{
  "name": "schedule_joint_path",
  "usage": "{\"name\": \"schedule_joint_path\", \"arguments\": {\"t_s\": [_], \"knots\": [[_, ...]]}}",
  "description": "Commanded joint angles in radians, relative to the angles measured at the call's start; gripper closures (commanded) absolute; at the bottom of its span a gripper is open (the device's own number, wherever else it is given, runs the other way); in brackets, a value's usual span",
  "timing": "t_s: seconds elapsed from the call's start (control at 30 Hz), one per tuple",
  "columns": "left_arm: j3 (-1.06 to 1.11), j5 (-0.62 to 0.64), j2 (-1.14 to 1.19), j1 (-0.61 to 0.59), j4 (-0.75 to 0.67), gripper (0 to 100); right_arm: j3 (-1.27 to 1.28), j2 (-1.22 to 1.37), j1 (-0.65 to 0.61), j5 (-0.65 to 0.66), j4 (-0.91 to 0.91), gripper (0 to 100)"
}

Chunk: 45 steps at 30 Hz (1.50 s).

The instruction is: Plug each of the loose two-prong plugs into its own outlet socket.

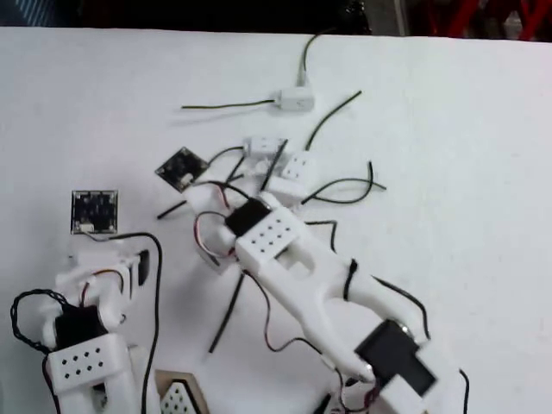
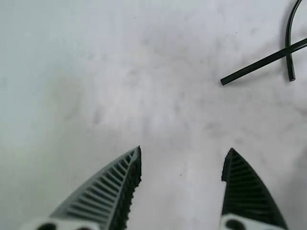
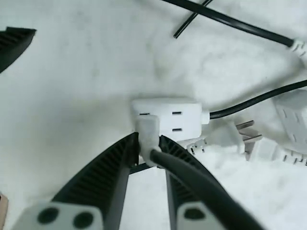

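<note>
My right gripper (image 3: 148, 143) is shut on a white two-prong plug (image 3: 147, 134) with a black cord. The plug sits against the face of a white outlet block (image 3: 168, 115), over one of its sockets; its prongs are hidden. Beside it a second white plug (image 3: 230, 136) lies loose with its prongs bare. Part of another outlet block (image 3: 292, 117) is beyond it. In the high view the right arm (image 1: 289, 254) stretches to the cluster of outlet blocks (image 1: 293, 166) at mid-table. My left gripper (image 2: 184, 160) hangs open over bare table, holding nothing.
A further white outlet (image 1: 295, 100) with cords lies near the table's far side. Two black square circuit boards are the wrist cameras on the arms, one on each. Loose black cables (image 1: 345, 185) (image 2: 259, 62) cross the middle. The left arm (image 1: 86, 302) is folded at the front left.
</note>
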Motion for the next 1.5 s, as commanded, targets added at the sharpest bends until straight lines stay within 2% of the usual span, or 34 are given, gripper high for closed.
{"name": "schedule_joint_path", "arguments": {"t_s": [0.0, 0.37, 0.5, 0.73, 1.0, 1.47], "knots": [[-0.002, 0.006, -0.016, -0.008, -0.02, 73, 0.049, -0.085, 0.018, -0.034, -0.087, 98.1], [-0.002, 0.006, -0.016, -0.008, -0.02, 73, 0.13, -0.087, 0.016, -0.034, -0.142, 98.1], [-0.002, 0.006, -0.016, -0.008, -0.02, 73, 0.13, -0.085, -0.022, -0.032, -0.137, 98.1], [-0.002, 0.006, -0.016, -0.008, -0.02, 73, 0.029, -0.059, -0.03, -0.031, 0.001, 98.2], [-0.002, 0.005, -0.016, -0.008, -0.02, 73, -0.175, 0.168, -0.033, -0.031, 0.15, 98.2], [0.003, 0.003, -0.016, -0.008, -0.02, 73, -0.166, 0.17, -0.016, -0.031, 0.185, 98.2]]}}
